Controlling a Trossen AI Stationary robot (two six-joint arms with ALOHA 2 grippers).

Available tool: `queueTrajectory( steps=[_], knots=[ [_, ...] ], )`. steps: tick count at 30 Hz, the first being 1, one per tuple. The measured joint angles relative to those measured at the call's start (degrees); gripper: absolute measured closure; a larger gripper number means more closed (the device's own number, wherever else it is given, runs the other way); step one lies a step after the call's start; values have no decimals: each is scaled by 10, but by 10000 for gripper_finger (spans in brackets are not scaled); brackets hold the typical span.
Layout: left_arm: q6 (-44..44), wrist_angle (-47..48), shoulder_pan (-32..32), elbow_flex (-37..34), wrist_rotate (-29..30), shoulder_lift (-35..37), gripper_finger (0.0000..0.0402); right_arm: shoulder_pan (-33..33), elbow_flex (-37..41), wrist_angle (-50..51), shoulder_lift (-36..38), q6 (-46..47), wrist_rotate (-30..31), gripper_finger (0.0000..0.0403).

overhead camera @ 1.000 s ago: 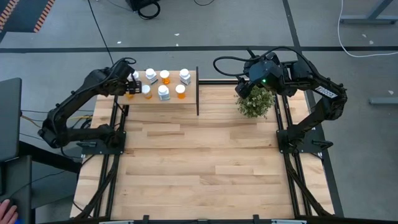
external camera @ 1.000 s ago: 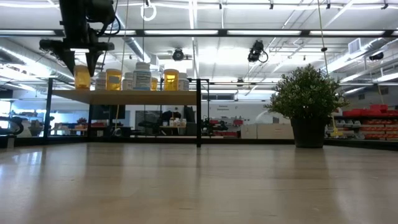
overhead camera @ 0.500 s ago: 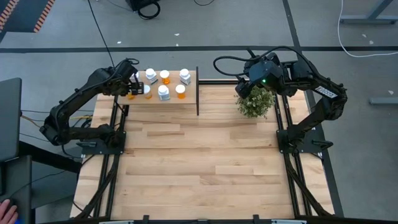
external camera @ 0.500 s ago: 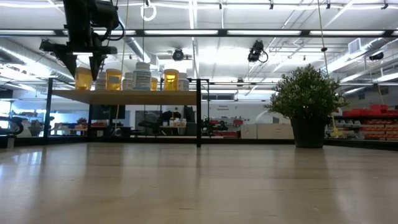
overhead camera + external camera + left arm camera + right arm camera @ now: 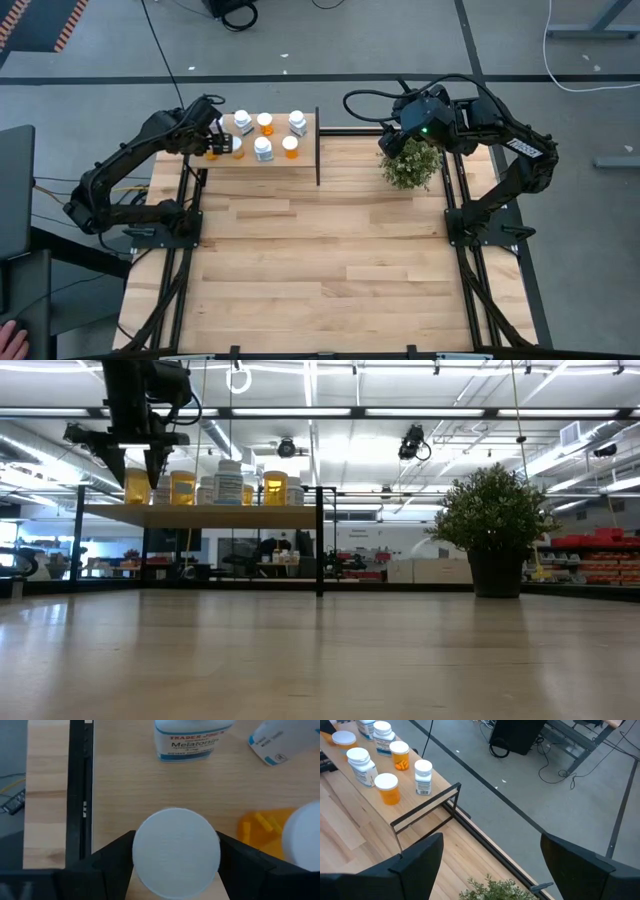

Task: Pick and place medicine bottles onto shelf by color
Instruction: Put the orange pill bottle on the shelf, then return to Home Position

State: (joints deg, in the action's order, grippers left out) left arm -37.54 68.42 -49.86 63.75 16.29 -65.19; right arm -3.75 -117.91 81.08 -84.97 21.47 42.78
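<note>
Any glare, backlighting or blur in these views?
Low view: bright ceiling strip lights backlight the raised light-wood shelf and the left hand, which reads as a silhouette. Left wrist view: the round white bottle cap is close and soft-edged. High view: evenly lit.

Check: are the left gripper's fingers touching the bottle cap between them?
Not touching. In the left wrist view the fingers stand either side of the white cap, part open.

Shelf light matt wood; bottle cap white matt plastic.
</note>
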Motion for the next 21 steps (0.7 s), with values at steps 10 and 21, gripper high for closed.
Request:
queueTrajectory(
  steps=[10,21],
  knots=[
    [6,4,19,0,-1,59,126,0,0,0,0,6,-1,61],
    [-58,-18,118,11,-47,171,123,0,0,0,0,42,-16,61]
  ],
)
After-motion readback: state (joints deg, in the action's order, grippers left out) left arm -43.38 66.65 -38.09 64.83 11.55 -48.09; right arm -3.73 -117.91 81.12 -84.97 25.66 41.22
